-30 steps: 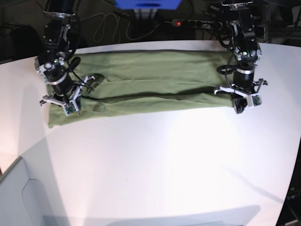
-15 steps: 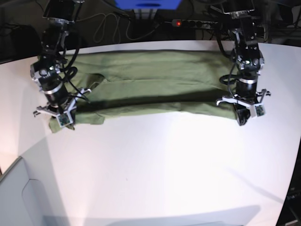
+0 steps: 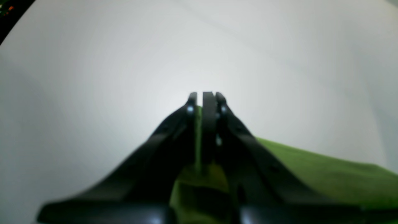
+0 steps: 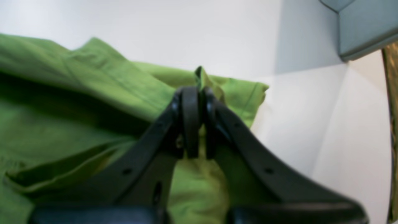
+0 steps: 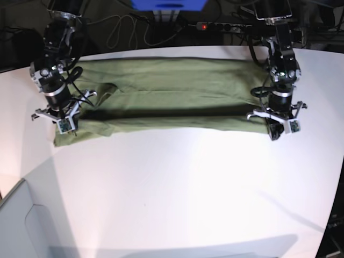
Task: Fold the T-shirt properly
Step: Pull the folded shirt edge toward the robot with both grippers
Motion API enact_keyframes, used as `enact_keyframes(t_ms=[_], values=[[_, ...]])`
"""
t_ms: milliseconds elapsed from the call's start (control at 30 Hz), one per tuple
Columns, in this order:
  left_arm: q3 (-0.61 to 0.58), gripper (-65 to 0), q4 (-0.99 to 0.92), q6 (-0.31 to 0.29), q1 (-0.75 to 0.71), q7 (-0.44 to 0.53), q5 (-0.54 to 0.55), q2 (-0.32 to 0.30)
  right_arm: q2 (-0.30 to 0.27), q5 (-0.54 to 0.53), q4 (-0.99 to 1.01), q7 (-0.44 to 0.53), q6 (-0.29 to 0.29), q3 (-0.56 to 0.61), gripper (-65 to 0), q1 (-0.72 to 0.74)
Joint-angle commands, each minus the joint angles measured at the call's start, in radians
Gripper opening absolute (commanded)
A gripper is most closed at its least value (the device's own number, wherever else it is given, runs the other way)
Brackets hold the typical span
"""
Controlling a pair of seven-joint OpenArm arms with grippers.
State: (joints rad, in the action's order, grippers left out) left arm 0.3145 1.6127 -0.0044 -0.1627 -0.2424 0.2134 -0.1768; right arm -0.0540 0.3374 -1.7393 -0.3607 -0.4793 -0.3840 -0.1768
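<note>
We judge the main risk to be uneven pulling: if one arm lifts or travels faster, the shirt [image 5: 166, 94] could skew, or the thin pinch of cloth could slip from a gripper and leave a crooked fold. Both grippers are closed on cloth: the left gripper [image 5: 275, 133] at the shirt's end in the right of the base view, the right gripper [image 5: 60, 128] at its lower-left corner. The shirt lies stretched across the upper part of the table [image 5: 188, 188], a long band between them.
</note>
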Motion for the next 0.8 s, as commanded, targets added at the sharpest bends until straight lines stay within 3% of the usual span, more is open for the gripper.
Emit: enact_keyframes(t_ms=[0, 767], values=[[0.005, -65.0, 0.021, 0.004, -0.010, 0.022, 0.005, -0.007, -0.004, -0.010, -0.020, 0.021, -0.011, -0.005, -64.7, -0.003], [0.012, -65.0, 0.139, 0.004, -0.231, 0.022, 0.005, 0.016, -0.010, -0.010, -0.021, 0.021, -0.011, -0.008, -64.7, -0.079]])
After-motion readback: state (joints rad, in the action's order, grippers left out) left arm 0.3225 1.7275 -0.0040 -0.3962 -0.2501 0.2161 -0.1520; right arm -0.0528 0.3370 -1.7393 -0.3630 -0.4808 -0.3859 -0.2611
